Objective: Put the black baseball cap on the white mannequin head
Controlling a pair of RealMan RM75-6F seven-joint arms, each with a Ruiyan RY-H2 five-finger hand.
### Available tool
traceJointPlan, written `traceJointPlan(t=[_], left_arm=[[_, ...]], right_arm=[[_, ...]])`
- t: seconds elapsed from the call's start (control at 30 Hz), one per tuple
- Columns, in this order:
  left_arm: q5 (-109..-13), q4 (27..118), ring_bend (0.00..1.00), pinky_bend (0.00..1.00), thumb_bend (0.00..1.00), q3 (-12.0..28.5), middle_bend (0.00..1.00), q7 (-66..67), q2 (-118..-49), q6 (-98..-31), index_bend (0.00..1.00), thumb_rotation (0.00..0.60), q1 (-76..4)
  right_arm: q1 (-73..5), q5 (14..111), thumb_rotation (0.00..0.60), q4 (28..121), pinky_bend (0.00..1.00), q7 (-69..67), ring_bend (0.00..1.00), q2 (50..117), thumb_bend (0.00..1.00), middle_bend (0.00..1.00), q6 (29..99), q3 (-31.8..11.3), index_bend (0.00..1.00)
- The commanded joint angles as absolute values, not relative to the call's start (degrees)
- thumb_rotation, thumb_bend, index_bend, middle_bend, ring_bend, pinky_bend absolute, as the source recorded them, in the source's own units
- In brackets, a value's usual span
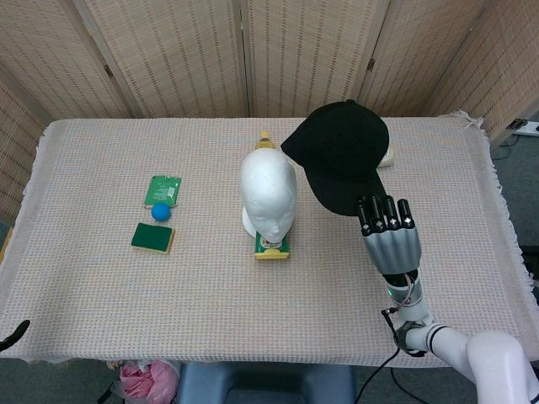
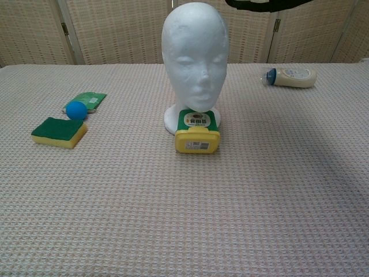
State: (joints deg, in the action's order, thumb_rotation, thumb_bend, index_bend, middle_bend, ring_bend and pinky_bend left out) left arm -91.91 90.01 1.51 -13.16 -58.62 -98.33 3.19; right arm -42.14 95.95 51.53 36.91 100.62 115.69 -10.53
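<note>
The white mannequin head [image 1: 268,195] [image 2: 195,60] stands bare at the table's middle, face toward me. In the head view my right hand [image 1: 388,236] grips the brim of the black baseball cap [image 1: 340,156], held high in the air just right of the mannequin head. Only the cap's lower edge [image 2: 268,5] shows at the top of the chest view, above and to the right of the mannequin. Only the tip of my left hand shows, at the lower left edge of the head view.
A yellow and green box [image 1: 272,246] [image 2: 197,134] lies against the mannequin's base. A green sponge [image 1: 152,237] [image 2: 59,132], blue ball [image 1: 161,211] and green packet [image 1: 163,189] lie on the left. A cream bottle [image 2: 291,76] lies back right.
</note>
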Motion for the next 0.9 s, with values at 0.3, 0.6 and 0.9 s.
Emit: traceJointPlan(t=[0.3,0.6,0.9], left_arm=[[-92.5,89.62,0.0,0.12,0.21,1.17,0.0,-14.99,-58.14,-98.91,0.0,0.6,3.58],[-93.18,89.27,0.0,0.12,0.21,0.84,0.0,-16.47,-57.73,-98.81,0.0,0.6,3.46],[-93.65,88.33,0.0,0.12,0.21,0.64,0.0,-19.46,-57.08,-100.08,0.0,0.6,3.99]], right_arm=[[-47.72,100.9,0.6,59.48,0.8,48.0,0.68,100.03,0.52,0.69,107.77,-13.74,0.84],[-49.39,101.34,0.6,57.78,0.8,52.13,0.68,103.53,0.52,0.69,103.24,-14.78,0.84],[-48.04,102.52,0.6,58.24,0.8,57.52,0.68,106.62,0.51,0.69,101.27,-13.1,0.84]])
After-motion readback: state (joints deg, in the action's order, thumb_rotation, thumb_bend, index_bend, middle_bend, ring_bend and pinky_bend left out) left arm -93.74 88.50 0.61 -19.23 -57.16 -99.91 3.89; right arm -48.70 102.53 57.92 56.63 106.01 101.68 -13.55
